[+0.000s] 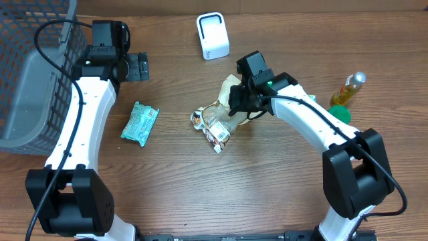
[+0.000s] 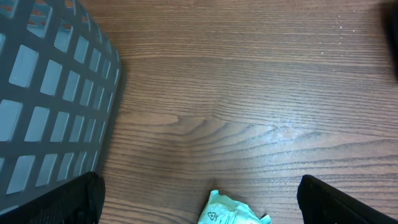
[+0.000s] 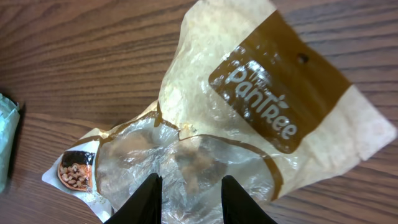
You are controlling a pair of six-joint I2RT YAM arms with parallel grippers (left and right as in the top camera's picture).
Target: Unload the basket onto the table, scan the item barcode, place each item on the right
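The right gripper (image 3: 188, 196) has its jaws narrowed above the Pantree snack bag (image 3: 249, 124); whether they pinch it I cannot tell. The bag lies mid-worktop (image 1: 200, 187). Farther off, the left gripper (image 1: 140, 65) holds its jaws wide beside the basket (image 1: 27, 100).

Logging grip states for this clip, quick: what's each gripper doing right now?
Left gripper: open, holding nothing.
Right gripper: partly open above the bag.
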